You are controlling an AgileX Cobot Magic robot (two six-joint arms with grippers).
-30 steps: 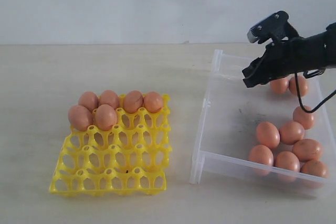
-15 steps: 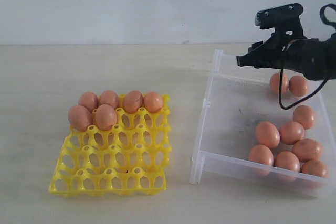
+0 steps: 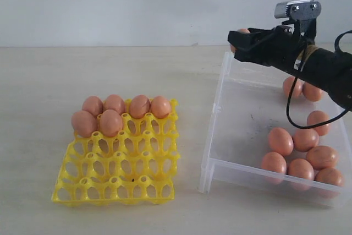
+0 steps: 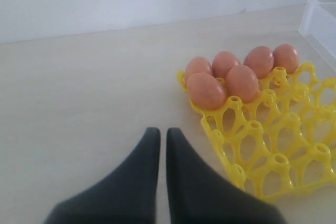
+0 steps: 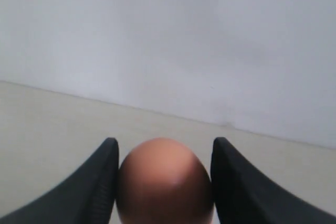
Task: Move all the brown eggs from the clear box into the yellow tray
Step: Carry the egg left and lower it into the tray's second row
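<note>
— Brown eggs (image 3: 280,140): where are they now?
— Six sit in the yellow tray (image 3: 113,196), lower left; nine lie in the clear box (image 3: 212,136), lower right. My left tool (image 4: 159,136) is closed, empty, beside the tray. Upper right, my right tool (image 5: 165,148) grips one egg (image 5: 164,187) above the box's far corner; the tray's free cups lie down-left.
</note>
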